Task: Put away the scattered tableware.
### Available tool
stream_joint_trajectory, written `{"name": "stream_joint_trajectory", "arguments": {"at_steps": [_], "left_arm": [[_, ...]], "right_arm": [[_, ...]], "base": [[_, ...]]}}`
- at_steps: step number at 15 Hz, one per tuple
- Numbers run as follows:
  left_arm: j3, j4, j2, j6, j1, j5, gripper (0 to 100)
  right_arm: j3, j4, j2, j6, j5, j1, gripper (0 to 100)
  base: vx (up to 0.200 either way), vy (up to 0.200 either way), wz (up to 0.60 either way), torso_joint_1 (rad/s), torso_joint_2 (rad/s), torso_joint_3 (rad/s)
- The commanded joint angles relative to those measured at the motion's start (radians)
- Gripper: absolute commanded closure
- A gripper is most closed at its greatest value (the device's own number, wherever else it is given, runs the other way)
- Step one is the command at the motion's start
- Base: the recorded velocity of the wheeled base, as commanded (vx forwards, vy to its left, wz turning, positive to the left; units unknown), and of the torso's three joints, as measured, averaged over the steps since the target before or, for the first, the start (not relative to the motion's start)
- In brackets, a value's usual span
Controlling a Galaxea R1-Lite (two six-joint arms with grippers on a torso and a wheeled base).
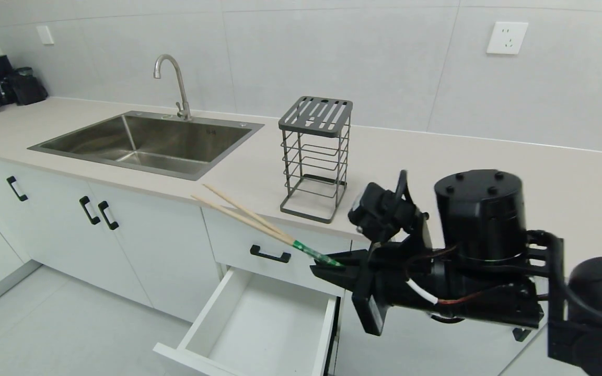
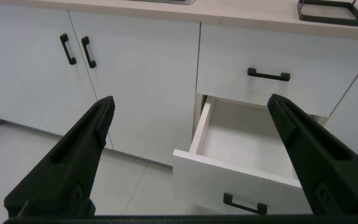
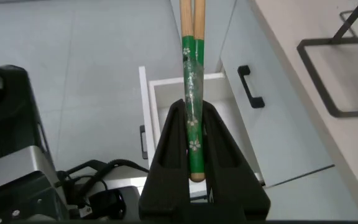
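Right gripper point(image 1: 327, 263) is clamped on the green-patterned ends of a pair of chopsticks point(image 1: 249, 216), held above the open drawer point(image 1: 204, 313). Their tips slant up past the worktop point(image 1: 437, 162) edge. Left gripper point(image 2: 191, 102) has its fingers wide apart and faces the drawer. Farther back on the worktop stand a wire rack point(image 1: 314, 156), then the sink point(image 1: 149, 141).

There were two chopsticks point(image 1: 251, 215), one wire rack point(image 1: 315, 156), one sink point(image 1: 149, 141) with one faucet point(image 1: 175, 78), one open drawer point(image 1: 264, 324), and one wall socket point(image 1: 507, 37).
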Motion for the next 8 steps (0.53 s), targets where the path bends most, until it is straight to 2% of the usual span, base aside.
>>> {"name": "stream_joint_trajectory", "arguments": {"at_steps": [1, 3, 8], "left_arm": [[0.000, 0.000, 0.001, 0.000, 0.000, 0.000, 0], [0.000, 0.000, 0.001, 0.000, 0.000, 0.000, 0], [0.000, 0.000, 0.001, 0.000, 0.000, 0.000, 0]], "right_arm": [[0.001, -0.001, 0.110, 0.001, -0.077, 0.023, 100], [-0.040, -0.001, 0.137, -0.002, -0.123, 0.052, 100], [-0.072, 0.002, 0.232, 0.001, -0.125, 0.123, 100]], "base": [[0.000, 0.000, 0.00, 0.000, 0.00, 0.000], [0.000, 0.000, 0.00, 0.000, 0.00, 0.000], [0.000, 0.000, 0.00, 0.000, 0.00, 0.000]]}}
